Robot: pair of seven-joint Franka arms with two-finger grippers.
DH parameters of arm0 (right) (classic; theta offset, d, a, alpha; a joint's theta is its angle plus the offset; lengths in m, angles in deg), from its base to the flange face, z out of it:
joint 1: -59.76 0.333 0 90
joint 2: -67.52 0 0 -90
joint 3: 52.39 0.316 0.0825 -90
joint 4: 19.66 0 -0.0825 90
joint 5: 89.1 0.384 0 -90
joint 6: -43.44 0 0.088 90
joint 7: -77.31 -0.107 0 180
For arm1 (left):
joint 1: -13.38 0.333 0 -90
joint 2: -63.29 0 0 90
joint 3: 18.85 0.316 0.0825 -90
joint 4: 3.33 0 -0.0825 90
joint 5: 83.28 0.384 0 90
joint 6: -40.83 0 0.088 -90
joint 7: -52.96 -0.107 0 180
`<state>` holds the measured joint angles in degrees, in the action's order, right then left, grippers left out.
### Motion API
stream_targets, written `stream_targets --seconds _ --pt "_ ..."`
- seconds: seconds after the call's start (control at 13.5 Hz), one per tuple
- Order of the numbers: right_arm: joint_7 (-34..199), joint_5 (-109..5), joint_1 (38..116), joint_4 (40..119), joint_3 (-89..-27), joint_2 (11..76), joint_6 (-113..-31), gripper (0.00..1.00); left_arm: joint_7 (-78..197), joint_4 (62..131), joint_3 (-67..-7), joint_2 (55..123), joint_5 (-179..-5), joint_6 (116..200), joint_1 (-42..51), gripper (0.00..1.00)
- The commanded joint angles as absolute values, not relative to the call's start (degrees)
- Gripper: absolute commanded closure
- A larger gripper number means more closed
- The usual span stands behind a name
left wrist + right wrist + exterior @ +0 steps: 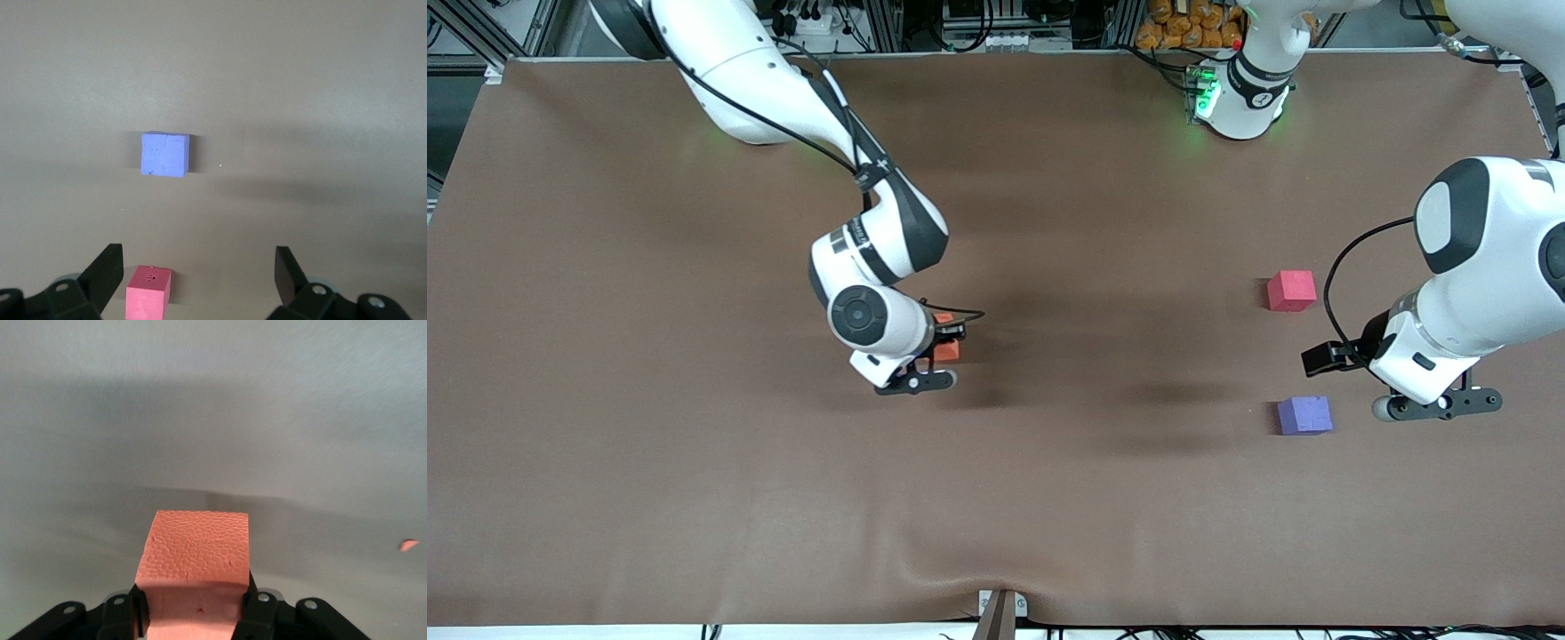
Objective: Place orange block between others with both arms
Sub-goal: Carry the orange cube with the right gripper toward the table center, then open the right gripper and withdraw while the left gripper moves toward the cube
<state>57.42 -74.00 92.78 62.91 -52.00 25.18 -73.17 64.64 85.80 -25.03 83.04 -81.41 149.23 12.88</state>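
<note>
The orange block [947, 349] hangs a little above the brown mat near the table's middle, with my right gripper [941, 353] shut on it. In the right wrist view the orange block [197, 560] fills the space between the black fingers [137, 613]. The pinkish-red cube [1291, 290] and the purple cube [1304, 414] lie apart toward the left arm's end, the purple one nearer the front camera. My left gripper [1387, 378] hovers beside the gap between them, open and empty. Its wrist view shows the purple cube [165, 155] and the pinkish-red cube [149, 292] next to one finger [107, 273].
A brown mat [694, 462] covers the whole table. The left arm's green-lit base [1240, 98] stands at the table's back edge. A small bracket [1000, 613] sits at the front edge. A tiny orange crumb [409, 545] lies on the mat.
</note>
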Motion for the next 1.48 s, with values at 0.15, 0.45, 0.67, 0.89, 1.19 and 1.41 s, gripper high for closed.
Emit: stream_targets --seconds 0.15,0.45,0.67,0.89,1.19,1.41 --pt "50.35 -72.84 94.66 62.43 -50.03 22.70 -77.39 0.70 65.96 86.14 -25.09 83.16 -81.43 150.26 12.41 0.00" --pt "49.63 -72.84 95.36 62.43 -49.67 21.73 -78.64 0.49 79.39 81.58 -25.09 84.30 -81.43 150.26 5.75 0.00" --pt "49.89 -73.01 96.06 62.52 -49.67 21.47 -78.73 0.00 83.71 80.17 -25.09 85.09 -81.52 150.26 2.66 0.00" --pt "50.24 -73.01 93.27 60.86 -49.67 23.65 -77.15 0.00 84.77 79.64 -25.09 86.58 -81.52 150.26 0.99 0.00" --pt "54.53 -74.76 86.85 60.67 -49.67 34.09 -63.82 0.00 87.23 79.02 -25.36 88.86 -81.87 153.15 -0.33 0.00" --pt "56.83 -83.71 81.14 60.94 -49.49 43.41 -48.54 0.00 89.68 77.36 -25.80 92.54 -83.54 156.05 -3.05 0.00"
